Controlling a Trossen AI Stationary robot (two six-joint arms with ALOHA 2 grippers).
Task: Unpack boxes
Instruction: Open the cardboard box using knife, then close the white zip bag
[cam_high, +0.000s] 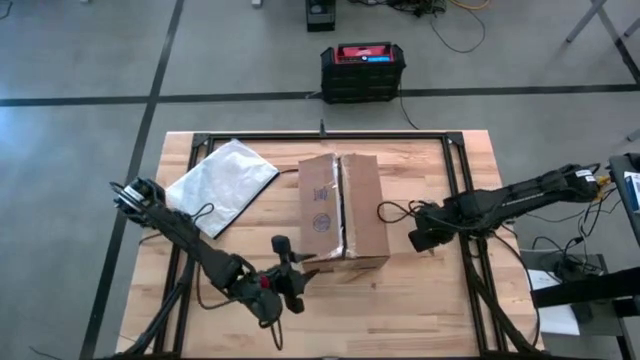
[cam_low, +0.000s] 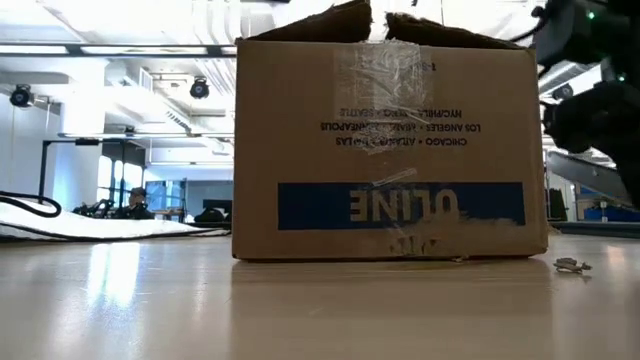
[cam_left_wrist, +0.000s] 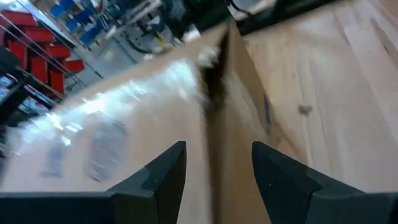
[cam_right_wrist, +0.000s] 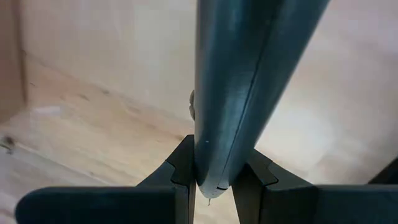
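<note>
Straddling the cardboard box (cam_high: 343, 210) corner, left gripper (cam_left_wrist: 214, 168) released, right gripper (cam_right_wrist: 214, 177) grasping a dark tool (cam_right_wrist: 249, 74).

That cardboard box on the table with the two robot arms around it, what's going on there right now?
The brown cardboard box sits mid-table, its top flaps only slightly parted and clear tape across them. The left gripper is at the box's near edge, fingers open to either side of a cardboard edge. The right gripper waits to the box's right, shut on a dark, blade-like tool. A white padded sheet lies to the left. Nothing has been taken out of the box yet.
</note>
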